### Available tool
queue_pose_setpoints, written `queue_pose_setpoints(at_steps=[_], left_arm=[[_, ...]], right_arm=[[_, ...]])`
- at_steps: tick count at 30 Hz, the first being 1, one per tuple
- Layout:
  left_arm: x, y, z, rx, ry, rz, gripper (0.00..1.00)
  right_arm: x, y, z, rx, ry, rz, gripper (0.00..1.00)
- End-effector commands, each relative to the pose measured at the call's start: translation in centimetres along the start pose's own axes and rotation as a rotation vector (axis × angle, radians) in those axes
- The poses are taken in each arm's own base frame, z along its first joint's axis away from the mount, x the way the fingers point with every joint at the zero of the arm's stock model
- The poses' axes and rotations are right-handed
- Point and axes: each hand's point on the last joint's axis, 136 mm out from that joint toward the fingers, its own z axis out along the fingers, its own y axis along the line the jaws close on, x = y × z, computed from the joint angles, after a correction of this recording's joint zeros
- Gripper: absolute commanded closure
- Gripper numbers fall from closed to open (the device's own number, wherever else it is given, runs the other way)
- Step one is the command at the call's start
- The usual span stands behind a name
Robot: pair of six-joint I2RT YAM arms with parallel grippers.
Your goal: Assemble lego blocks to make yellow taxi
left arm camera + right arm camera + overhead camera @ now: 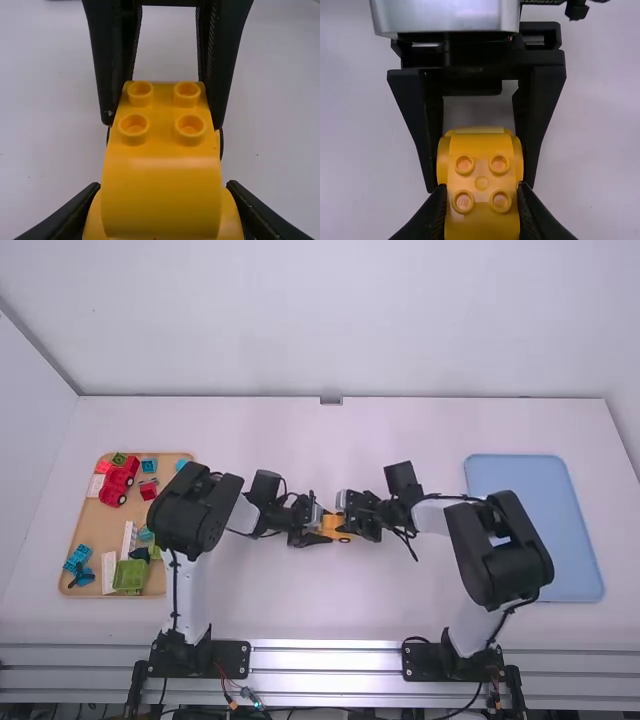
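In the high view, the yellow taxi [338,530] is at the middle of the white bench [270,610], between two grippers. The left gripper [322,527] comes at it from nine o'clock, the right gripper [350,521] from three o'clock. Off at nine o'clock on the bench there's a tan tray [97,523]; inside it, a red toy vehicle [119,478] sits at twelve o'clock, a green piece [129,577] between five and six, and a blue block [76,557] towards eight. Well over at three o'clock lies a blue tray [565,540].

In the left wrist view, the left gripper [163,187] has its jaws clamped on the taxi's body, one on each flank. Beyond them, four studs [190,128] stand on the taxi, and the other gripper's jaws flank that studded part.

In the right wrist view, the right gripper [481,187] has its jaws clamped on the taxi too, either side of a section with four raised studs. The left gripper's jaws flank the rounded yellow part just beyond.
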Motion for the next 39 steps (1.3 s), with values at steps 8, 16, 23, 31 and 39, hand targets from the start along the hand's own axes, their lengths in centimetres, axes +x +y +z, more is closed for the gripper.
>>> queue_pose_setpoints(at_steps=[8, 16, 23, 31, 39], left_arm=[[0.9, -0.2, 0.3, -0.006, 0.032, -0.010, 0.56], [0.9, -0.2, 0.3, -0.007, 0.032, -0.008, 0.57], [0.8, -0.2, 0.3, -0.007, 0.032, -0.009, 0.57], [0.8, -0.2, 0.3, -0.007, 0.032, -0.009, 0.58], [0.8, -0.1, 0.3, -0.007, 0.031, -0.010, 0.51]], right_arm=[[5.7, 0.8, 1.1, 0.063, 0.306, 0.097, 1.00], [3.6, 0.0, 1.4, 0.064, 0.197, 0.050, 0.97], [1.2, -0.6, 0.2, 0.045, 0.033, 0.049, 0.68], [-1.2, -1.3, -0.9, 0.030, -0.126, 0.009, 0.54], [-4.8, -1.7, -4.7, 0.005, -0.356, -0.051, 0.07]])
